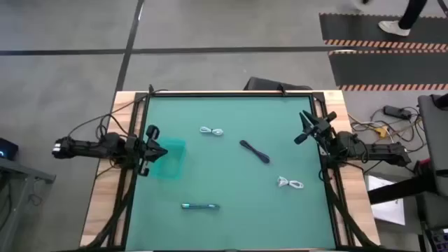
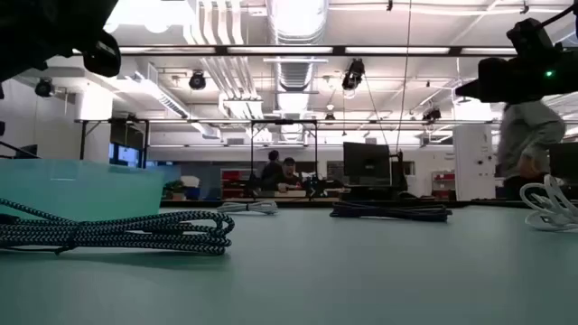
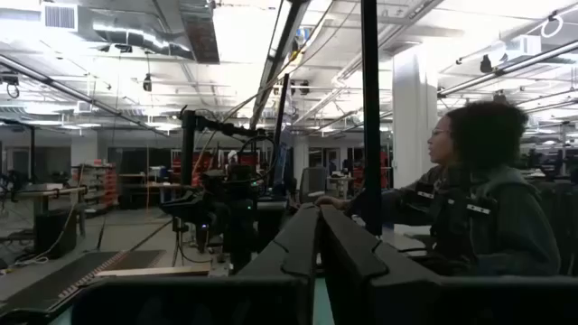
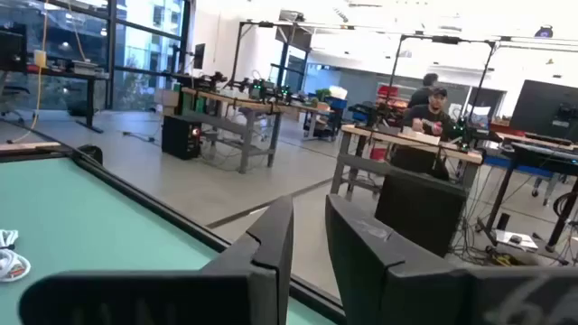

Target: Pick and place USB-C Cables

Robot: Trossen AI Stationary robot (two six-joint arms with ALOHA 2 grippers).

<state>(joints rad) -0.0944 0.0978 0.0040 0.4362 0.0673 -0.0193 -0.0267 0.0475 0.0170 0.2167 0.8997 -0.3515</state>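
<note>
Four tied cable bundles lie flat on the teal mat: a white one at the far middle, a black one in the centre, a second white one toward the right, and a teal-blue one near the front, close up in the low view. My left gripper hovers at the left edge beside a clear teal tub, shut and empty, its fingers together in the left wrist view. My right gripper hovers at the far right, empty, with a narrow gap between its fingers.
The black table frame runs round the mat. Loose wires and plugs lie on the floor to the right. People sit and walk in the room beyond the table. Open mat lies between the bundles.
</note>
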